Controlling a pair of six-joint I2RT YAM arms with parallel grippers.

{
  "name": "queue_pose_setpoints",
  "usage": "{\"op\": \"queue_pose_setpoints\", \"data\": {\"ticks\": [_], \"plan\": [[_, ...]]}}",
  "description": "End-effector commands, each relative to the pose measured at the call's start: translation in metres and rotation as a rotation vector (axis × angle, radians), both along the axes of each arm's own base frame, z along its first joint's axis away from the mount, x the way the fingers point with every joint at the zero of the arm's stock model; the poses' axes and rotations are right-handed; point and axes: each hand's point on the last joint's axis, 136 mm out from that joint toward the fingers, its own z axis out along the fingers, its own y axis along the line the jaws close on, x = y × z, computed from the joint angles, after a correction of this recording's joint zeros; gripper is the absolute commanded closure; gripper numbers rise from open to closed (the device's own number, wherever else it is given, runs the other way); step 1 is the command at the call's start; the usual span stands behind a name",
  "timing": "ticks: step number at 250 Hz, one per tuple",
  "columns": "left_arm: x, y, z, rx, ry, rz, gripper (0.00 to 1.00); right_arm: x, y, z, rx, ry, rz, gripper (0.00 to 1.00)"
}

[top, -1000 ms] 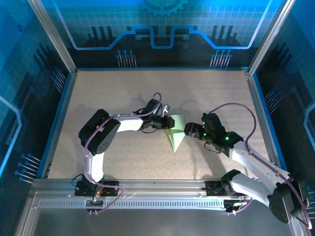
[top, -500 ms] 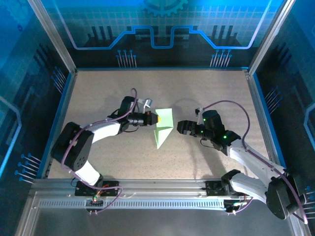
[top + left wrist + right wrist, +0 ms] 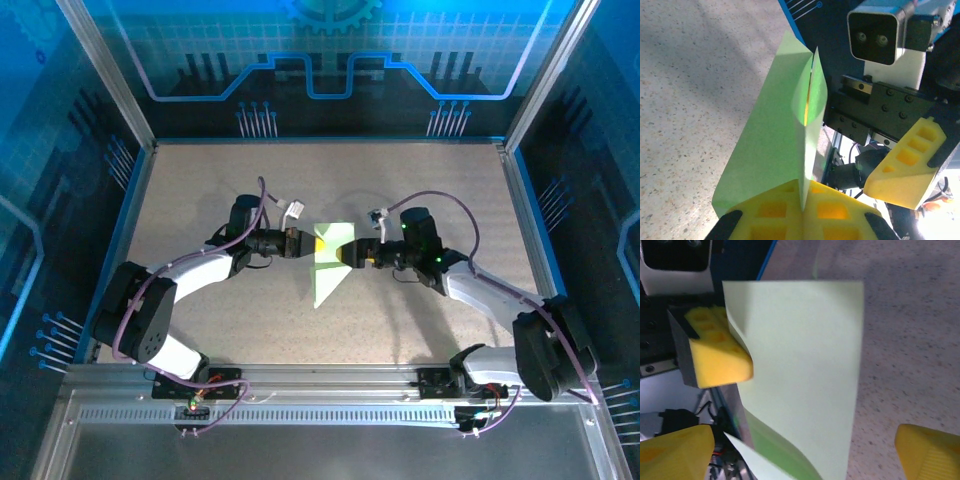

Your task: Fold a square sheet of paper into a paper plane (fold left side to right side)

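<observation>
Tabletop (image 3: 200, 190): left end effector (image 3: 318, 241) clamps paper plane (image 3: 328, 272); right end effector (image 3: 348, 255), spread, came nearer.

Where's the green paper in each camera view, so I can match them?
Top external: green paper near frame centre.
Left wrist: paper upright mid-frame, pinched at bottom.
Right wrist: paper broad across the centre.
Shared landmark: yellow left fingers clamping its edge.

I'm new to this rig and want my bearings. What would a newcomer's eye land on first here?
The folded green paper at mid-table stands out, bright against the speckled tabletop. The left pincer is shut on its left side, with the yellow pads pinching it. The right pincer faces the paper from the right, open.
</observation>
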Motion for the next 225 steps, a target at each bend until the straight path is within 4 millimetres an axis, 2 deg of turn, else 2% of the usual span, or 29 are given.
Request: {"op": "queue_pose_setpoints", "data": {"ticks": [1, 66, 125, 178, 203, 225], "plan": [[-0.005, -0.002, 0.002, -0.026, -0.001, -0.041, 0.99, 0.005, 0.009, 0.024, 0.077, -0.058, 0.064, 0.14], [-0.002, 0.001, -0.012, 0.024, 0.017, -0.013, 0.99, 0.012, 0.001, 0.028, 0.063, -0.070, 0.024, 0.43], [-0.001, 0.000, -0.014, 0.021, 0.029, -0.017, 0.99, 0.016, -0.001, 0.024, 0.043, -0.054, 0.005, 0.66], [-0.001, 0.001, -0.017, 0.026, 0.035, -0.014, 0.99, 0.020, -0.001, 0.020, 0.035, -0.047, -0.006, 0.71], [-0.001, 0.001, -0.018, 0.029, 0.036, -0.013, 0.98, 0.023, 0.000, 0.018, 0.028, -0.038, -0.003, 0.78], [-0.001, 0.002, -0.020, 0.038, 0.034, -0.008, 0.90, 0.025, 0.000, 0.011, 0.006, -0.012, -0.006, 0.91]]}}
